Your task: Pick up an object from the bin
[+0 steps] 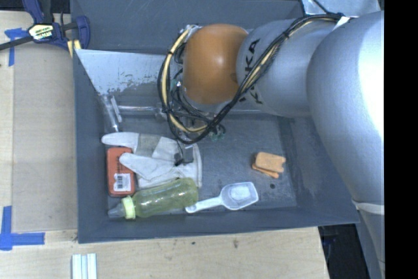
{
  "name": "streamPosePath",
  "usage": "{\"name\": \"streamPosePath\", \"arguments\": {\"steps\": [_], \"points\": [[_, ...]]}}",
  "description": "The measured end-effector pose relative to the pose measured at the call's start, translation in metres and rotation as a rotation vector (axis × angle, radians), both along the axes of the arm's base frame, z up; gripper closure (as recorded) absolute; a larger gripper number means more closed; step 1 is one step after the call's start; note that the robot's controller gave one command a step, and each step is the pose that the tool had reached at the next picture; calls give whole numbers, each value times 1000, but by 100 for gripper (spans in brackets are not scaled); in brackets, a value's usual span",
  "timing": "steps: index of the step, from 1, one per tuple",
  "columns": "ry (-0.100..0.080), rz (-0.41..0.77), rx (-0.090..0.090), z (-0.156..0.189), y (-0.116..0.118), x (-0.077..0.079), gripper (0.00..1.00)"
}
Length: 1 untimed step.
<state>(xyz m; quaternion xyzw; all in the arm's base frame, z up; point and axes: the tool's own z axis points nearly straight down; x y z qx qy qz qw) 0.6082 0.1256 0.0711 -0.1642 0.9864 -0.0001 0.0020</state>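
Hanging low over the left half of the grey metal bin (88, 160), my gripper (184, 155) sits under the rounded orange wrist cover (209, 62) and its looped cables (171, 111). Whether my jaws stand wide or narrow, I cannot tell.

Contents, nearest first:
1. Crumpled white work glove (147, 165), directly below and just left of my gripper, its fingers spread to the left. Contact with it cannot be made out.
2. Flat orange-red box with a white label (119, 173), against the left side of that glove.
3. Pale green translucent plastic bottle (160, 198), lying on its side along the near wall, cap to the left, just near of the glove.
4. White plastic scoop (230, 197), right of the bottle, handle pointing towards it.
5. Small tan-orange spongy block (269, 164), alone on the right floor, well apart from the rest.
6. Clear plastic tube-like piece (111, 111), far left corner.
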Motion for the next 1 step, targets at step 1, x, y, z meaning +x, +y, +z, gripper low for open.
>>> {"name": "streamPosePath", "arguments": {"steps": [1], "points": [[-5, 9, 2, 3, 2, -3, 0]]}}
